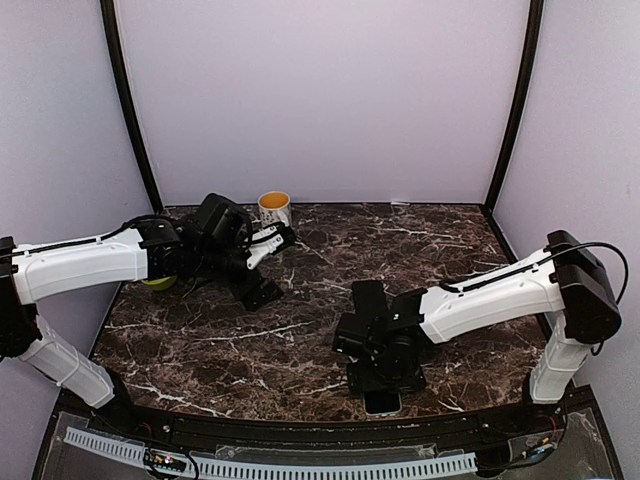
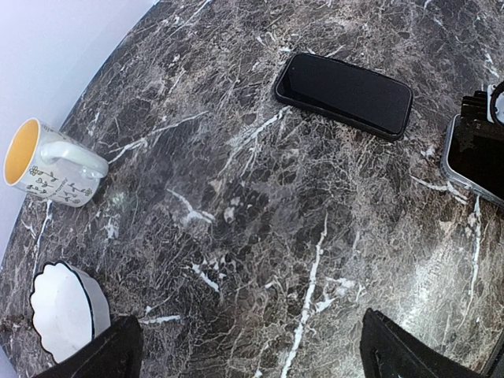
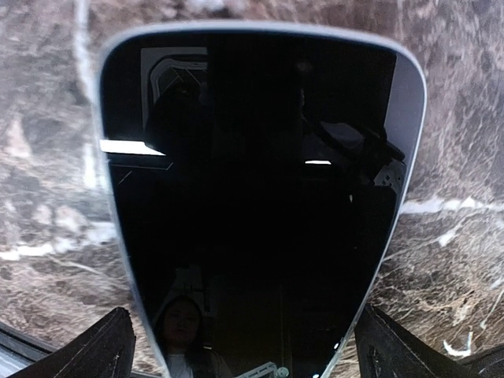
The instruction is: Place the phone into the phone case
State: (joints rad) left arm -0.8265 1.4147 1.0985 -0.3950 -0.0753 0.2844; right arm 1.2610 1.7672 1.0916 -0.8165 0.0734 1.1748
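My right pincer (image 3: 248, 350) hangs with its jaws wide apart, gripping nothing, straight above the glossy black slab phone (image 3: 260, 197). That phone lies face up outside the black phone case, near the front edge of the dark marble table (image 3: 457, 236). My left pincer (image 2: 252, 354) is likewise spread and holds nothing, well apart from them.

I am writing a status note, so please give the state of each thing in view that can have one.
phone: out of the case, screen up and dark.
phone case: empty, flat on the table.
mug: upright, nothing seen inside.
bowl: upright, looks empty.
left gripper: open, holding nothing.
right gripper: open, fingers either side of the bare phone.
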